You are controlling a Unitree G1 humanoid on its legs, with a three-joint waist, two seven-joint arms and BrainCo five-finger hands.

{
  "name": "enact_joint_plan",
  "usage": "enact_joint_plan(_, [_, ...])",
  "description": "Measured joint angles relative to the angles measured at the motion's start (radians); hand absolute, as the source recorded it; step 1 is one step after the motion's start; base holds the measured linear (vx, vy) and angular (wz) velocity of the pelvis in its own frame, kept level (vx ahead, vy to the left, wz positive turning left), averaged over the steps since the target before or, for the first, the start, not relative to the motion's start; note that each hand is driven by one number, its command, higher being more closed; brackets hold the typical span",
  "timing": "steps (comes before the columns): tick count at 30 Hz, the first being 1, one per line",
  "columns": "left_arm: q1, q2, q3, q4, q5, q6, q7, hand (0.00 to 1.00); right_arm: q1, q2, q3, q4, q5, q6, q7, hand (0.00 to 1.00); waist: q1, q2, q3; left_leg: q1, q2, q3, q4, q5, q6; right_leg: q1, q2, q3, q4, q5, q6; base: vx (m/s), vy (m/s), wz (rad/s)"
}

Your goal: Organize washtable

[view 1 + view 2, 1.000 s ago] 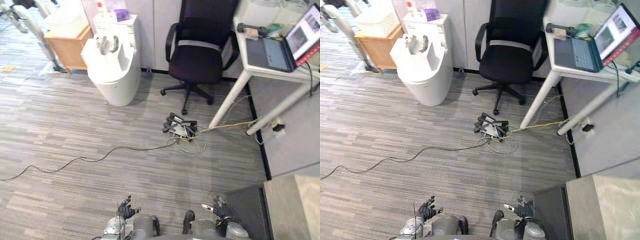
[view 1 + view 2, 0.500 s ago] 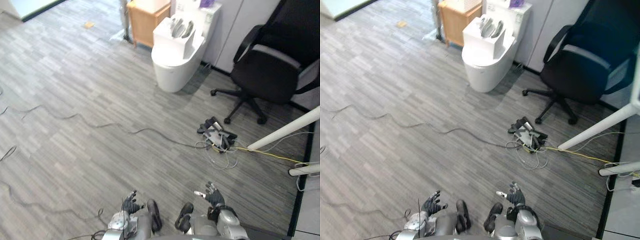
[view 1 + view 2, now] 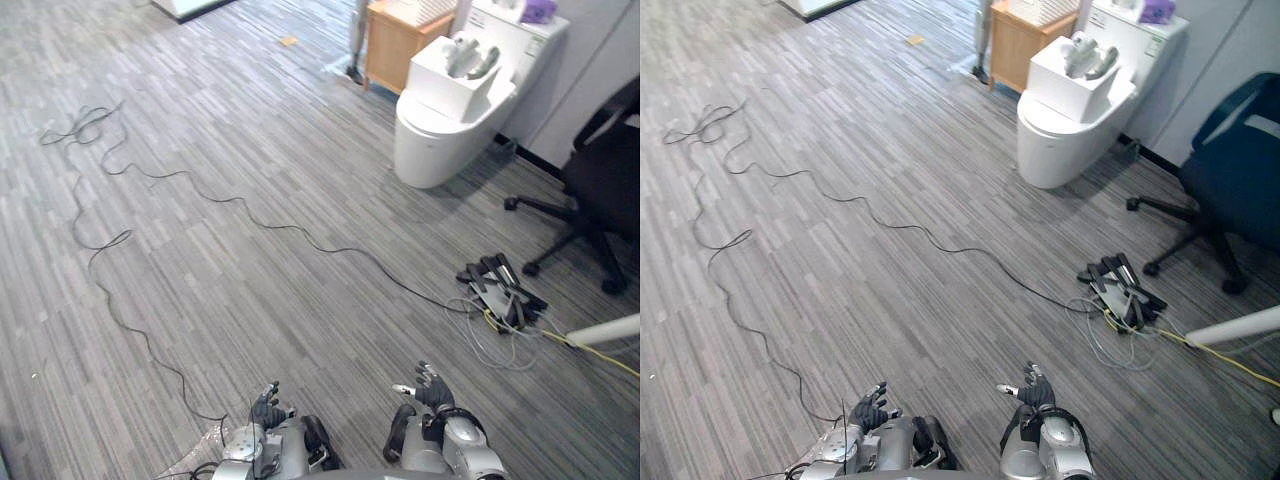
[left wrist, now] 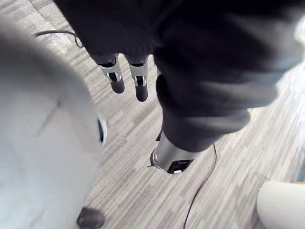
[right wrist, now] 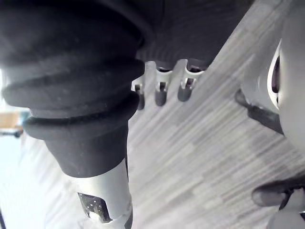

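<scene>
Plainly, the job has not begun in any way that can be checked here. The left hand (image 3: 265,408) hangs low by the robot's side with its fingers (image 4: 117,84) loosely straight and nothing between them. The right hand (image 3: 432,391) sits just as low on the other side, its fingers (image 5: 161,95) relaxed and spread a little over bare floor (image 3: 200,120), carrying nothing either.

Where the washtable stands I cannot tell. What lies ahead is grey plank flooring and, well apart from both hands, a white toilet (image 3: 445,130) with a white box (image 3: 462,72) resting on its closed lid. A wooden cabinet (image 3: 395,38) stands just beside the toilet, and a black office chair (image 3: 605,180) is off to the right. A dark power strip (image 3: 503,290) lies in a tangle of thin wires near the chair's base.

Judging from that, all of the tidying is left. The robot seems to be at the stage of finding and reaching the counter, with no item picked up, moved or sorted so far.
</scene>
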Motion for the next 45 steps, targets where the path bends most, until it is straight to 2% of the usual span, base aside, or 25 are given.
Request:
enact_joint_plan(1, [0.001,0.005,-0.003,0.015,0.001,-0.002,0.0,0.0,0.004,0.005,0.002,-0.019,0.0,-0.006,0.001,0.0,-0.003,-0.018,0.003,0.022,0.014,0.011,0.135,-0.054,-0.05,0.008,-0.017,-0.036,-0.022,0.064,-0.049,-0.08,-0.034,0.58])
enact_joint_plan(2, [0.006,-0.02,-0.007,0.011,0.0,0.002,0.001,0.0,-0.031,-0.004,0.001,-0.017,0.0,-0.002,0.0,0.0,0.003,0.026,0.004,0.055,0.032,-0.016,0.063,-0.112,-0.115,-0.035,-0.013,-0.061,0.029,0.09,-0.068,-0.09,0.029,0.34])
enact_joint_plan(3, [0.002,-0.021,-0.013,0.009,0.0,0.003,0.001,0.0,-0.041,-0.001,-0.002,-0.017,0.0,-0.003,-0.001,0.0,-0.006,0.023,0.005,0.067,0.01,-0.003,0.021,-0.113,-0.093,-0.049,-0.029,-0.065,0.037,0.087,-0.065,-0.17,0.162,0.42])
enact_joint_plan(4, [-0.003,-0.03,-0.026,0.008,0.0,0.004,-0.001,0.0,-0.051,0.001,-0.009,-0.01,0.0,-0.004,-0.002,0.0,-0.022,0.002,0.016,0.074,-0.029,0.0,-0.036,-0.086,-0.041,-0.051,-0.07,-0.09,0.039,0.08,-0.051,-0.15,0.196,0.58])
enact_joint_plan(5, [-0.004,-0.032,-0.032,0.004,-0.001,0.003,-0.001,0.0,-0.048,0.002,-0.008,-0.008,0.0,-0.003,-0.001,0.0,-0.019,-0.004,0.019,0.08,-0.044,-0.003,-0.048,-0.076,-0.025,-0.048,-0.086,-0.095,0.039,0.083,-0.042,-0.2,0.206,0.59])
enact_joint_plan(7, [0.004,-0.037,-0.032,0.004,-0.001,-0.002,0.001,0.0,-0.018,0.011,0.0,-0.004,-0.007,0.006,0.0,0.0,-0.016,-0.007,0.023,0.117,-0.083,-0.015,-0.07,-0.06,-0.014,-0.014,-0.127,-0.103,0.045,0.093,-0.026,-0.18,0.14,0.26])
enact_joint_plan(10, [0.012,-0.028,-0.022,0.007,-0.002,-0.015,0.004,0.0,-0.004,0.016,0.021,0.024,-0.038,0.006,0.005,0.0,-0.017,-0.018,0.026,0.136,-0.111,-0.023,-0.087,-0.04,0.015,0.017,-0.145,-0.096,0.031,0.106,0.015,-0.19,0.093,0.09])
enact_joint_plan(11, [0.012,-0.026,-0.017,0.007,-0.002,-0.016,0.004,0.0,-0.005,0.016,0.024,0.028,-0.039,0.006,0.007,0.0,-0.016,-0.023,0.026,0.135,-0.115,-0.027,-0.086,-0.038,0.021,0.015,-0.145,-0.083,0.035,0.107,0.016,-0.19,0.043,0.13])
enact_joint_plan(13, [0.015,-0.017,0.016,0.011,-0.003,-0.019,0.004,0.0,-0.005,0.015,0.028,0.028,-0.04,0.003,0.022,0.0,-0.019,-0.031,0.028,0.133,-0.112,-0.051,-0.082,-0.037,0.053,0.0,-0.129,0.032,0.114,0.066,0.041,-0.13,-0.021,0.39])
enact_joint_plan(14, [0.016,-0.017,0.045,0.021,-0.003,-0.02,0.004,0.0,-0.004,0.013,0.028,0.029,-0.04,0.0,0.023,0.0,-0.02,-0.027,0.028,0.132,-0.098,-0.08,-0.066,-0.047,0.058,0.009,-0.105,0.101,0.189,0.006,0.037,-0.03,-0.088,0.59])
enact_joint_plan(16, [0.029,-0.003,0.088,0.045,-0.002,-0.016,0.007,0.0,0.016,0.015,0.028,0.03,-0.039,-0.004,0.023,0.0,-0.02,-0.029,0.026,0.132,-0.082,-0.136,-0.06,-0.047,0.046,0.055,-0.037,0.214,0.23,-0.095,0.051,0.03,-0.134,0.69])
enact_joint_plan(17, [0.044,0.012,0.105,0.046,-0.012,-0.012,0.01,0.0,0.03,0.016,0.028,0.03,-0.039,-0.006,0.024,0.0,-0.016,-0.052,0.017,0.128,-0.083,-0.156,-0.057,-0.048,0.034,0.087,-0.024,0.24,0.183,-0.131,0.071,0.06,-0.131,0.55])
enact_joint_plan(18, [0.041,0.007,0.124,0.052,-0.014,-0.011,0.017,0.0,0.03,0.013,0.029,0.033,-0.038,-0.007,0.024,0.0,-0.009,-0.05,0.015,0.121,-0.074,-0.175,-0.051,-0.049,0.025,0.095,-0.013,0.229,0.168,-0.131,0.069,0.09,-0.155,0.39])
enact_joint_plan(19, [0.04,0.007,0.127,0.055,-0.013,-0.01,0.022,0.0,0.037,0.009,0.026,0.042,-0.038,-0.004,0.022,0.0,0.01,-0.04,0.002,0.11,-0.052,-0.187,-0.058,-0.037,0.002,0.112,0.012,0.204,0.117,-0.118,0.067,0.09,-0.151,0.35])
enact_joint_plan(20, [0.04,0.003,0.127,0.059,-0.014,-0.011,0.022,0.0,0.036,-0.002,0.026,0.06,-0.038,-0.005,0.022,0.0,0.016,-0.029,-0.007,0.095,-0.03,-0.2,-0.061,-0.028,-0.012,0.132,0.039,0.178,0.06,-0.097,0.057,0.13,-0.153,0.33])
enact_joint_plan(22, [0.038,-0.011,0.145,0.058,-0.022,-0.013,0.023,0.0,0.035,-0.008,0.026,0.081,-0.04,-0.004,0.021,0.0,0.036,-0.025,-0.01,0.101,-0.007,-0.198,-0.073,-0.018,-0.02,0.165,0.066,0.156,0.007,-0.071,0.038,0.14,-0.115,0.18])
enact_joint_plan(25, [0.039,-0.008,0.153,0.067,-0.021,-0.011,0.023,0.0,0.035,-0.005,0.027,0.106,-0.052,-0.003,0.022,0.0,0.038,-0.039,-0.023,0.145,0.002,-0.197,-0.132,0.001,-0.056,0.221,0.086,0.131,-0.053,-0.064,0.03,0.12,-0.073,0.18])
enact_joint_plan(30, [0.043,-0.009,0.155,0.073,-0.019,-0.002,0.022,0.0,0.048,-0.005,0.029,0.129,-0.123,-0.002,0.022,0.0,0.052,-0.053,-0.057,0.167,0.004,-0.198,-0.152,0.019,-0.082,0.28,0.091,0.104,-0.101,-0.061,0.033,0.08,0.004,0.28])
enact_joint_plan(32, [0.043,-0.009,0.162,0.072,-0.018,-0.001,0.023,0.0,0.049,-0.002,0.03,0.153,-0.158,-0.002,0.022,0.0,0.065,-0.064,-0.072,0.189,-0.003,-0.2,-0.183,0.041,-0.081,0.3,0.09,0.096,-0.115,-0.058,0.037,0.04,0.037,0.26])
enact_joint_plan(34, [0.044,-0.009,0.163,0.073,-0.018,0.001,0.023,0.0,0.049,0.001,0.031,0.161,-0.18,-0.002,0.022,0.0,0.065,-0.074,-0.08,0.194,-0.012,-0.203,-0.208,0.065,-0.079,0.305,0.082,0.087,-0.118,-0.057,0.038,0.02,0.016,0.31])
enact_joint_plan(45, [0.044,-0.01,0.178,0.075,-0.018,0.0,0.027,0.0,0.046,0.01,0.035,0.172,-0.282,-0.003,0.021,0.0,0.074,-0.085,-0.079,0.206,-0.036,-0.233,-0.31,0.157,-0.05,0.314,0.074,0.069,-0.152,-0.031,0.04,-0.08,0.011,0.17])
